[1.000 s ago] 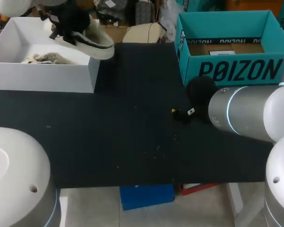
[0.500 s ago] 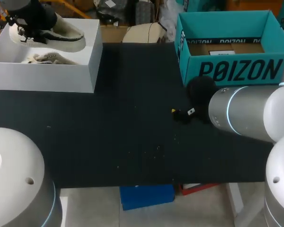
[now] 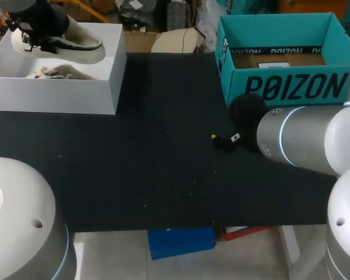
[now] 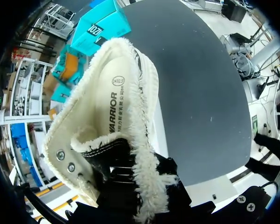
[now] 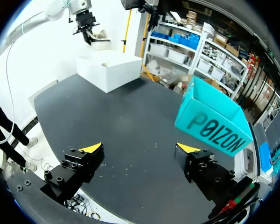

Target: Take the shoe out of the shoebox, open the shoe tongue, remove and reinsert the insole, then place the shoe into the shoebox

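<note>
A cream shoe (image 3: 76, 45) with a fleece lining and a dark tongue hangs over the back left part of the white shoebox (image 3: 58, 96). My left gripper (image 3: 36, 28) is shut on its tongue end. In the left wrist view the shoe (image 4: 109, 107) stretches away from my gripper (image 4: 135, 196), showing its insole; the fingertips are hidden by fleece. A second pale shoe (image 3: 59, 72) lies inside the box. My right gripper (image 3: 221, 140) hovers well above the table's middle right, open with nothing between its fingers (image 5: 91, 148). From there the shoebox (image 5: 109, 70) and the held shoe (image 5: 97, 41) are far ahead.
A teal box (image 3: 280, 79) (image 5: 212, 119) stands open at the back right, just behind my right arm (image 3: 303, 140); it also shows ahead of the right gripper. The black mat (image 3: 151, 157) covers the table between the two boxes.
My left gripper carried the shoe leftward, from over the shoebox's right edge to over its back left part, then held still. The right arm has not moved.
</note>
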### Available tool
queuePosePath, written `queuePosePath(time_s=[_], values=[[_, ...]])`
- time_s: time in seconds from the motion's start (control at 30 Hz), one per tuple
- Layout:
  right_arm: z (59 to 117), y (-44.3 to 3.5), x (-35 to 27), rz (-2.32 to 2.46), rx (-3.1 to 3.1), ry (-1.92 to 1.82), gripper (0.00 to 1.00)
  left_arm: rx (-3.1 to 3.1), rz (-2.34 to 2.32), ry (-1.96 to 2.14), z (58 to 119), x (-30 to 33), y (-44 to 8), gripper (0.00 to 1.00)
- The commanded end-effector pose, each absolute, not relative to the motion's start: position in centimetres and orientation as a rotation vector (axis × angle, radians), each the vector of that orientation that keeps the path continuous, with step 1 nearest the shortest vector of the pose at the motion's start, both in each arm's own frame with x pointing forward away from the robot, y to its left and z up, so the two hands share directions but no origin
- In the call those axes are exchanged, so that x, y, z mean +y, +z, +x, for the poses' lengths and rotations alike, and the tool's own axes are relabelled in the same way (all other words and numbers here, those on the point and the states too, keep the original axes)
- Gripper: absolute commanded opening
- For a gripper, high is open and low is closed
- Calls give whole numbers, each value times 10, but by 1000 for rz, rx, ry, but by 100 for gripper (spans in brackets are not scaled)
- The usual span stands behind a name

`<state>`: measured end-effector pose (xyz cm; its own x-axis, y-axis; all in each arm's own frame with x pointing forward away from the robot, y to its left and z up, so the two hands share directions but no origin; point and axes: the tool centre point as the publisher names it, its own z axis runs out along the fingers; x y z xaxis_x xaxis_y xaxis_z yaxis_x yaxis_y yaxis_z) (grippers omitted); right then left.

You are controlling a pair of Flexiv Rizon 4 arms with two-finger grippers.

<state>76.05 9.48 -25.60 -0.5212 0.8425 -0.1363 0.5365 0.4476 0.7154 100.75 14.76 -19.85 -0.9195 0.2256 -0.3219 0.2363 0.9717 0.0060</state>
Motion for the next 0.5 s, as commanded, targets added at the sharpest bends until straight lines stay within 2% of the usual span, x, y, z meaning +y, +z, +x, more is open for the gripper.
queuePosePath(time_s=[0.03, 0.2, 0.5], values=[[760, -257, 95, 1156, 2222, 852, 100, 2793, 338, -47, 1008, 148, -198, 0], [760, -257, 95, 1156, 2222, 852, 100, 2793, 338, -47, 1008, 148, -198, 0], [760, -257, 95, 1156, 2222, 852, 100, 2779, 200, -54, 1067, 210, -208, 0]])
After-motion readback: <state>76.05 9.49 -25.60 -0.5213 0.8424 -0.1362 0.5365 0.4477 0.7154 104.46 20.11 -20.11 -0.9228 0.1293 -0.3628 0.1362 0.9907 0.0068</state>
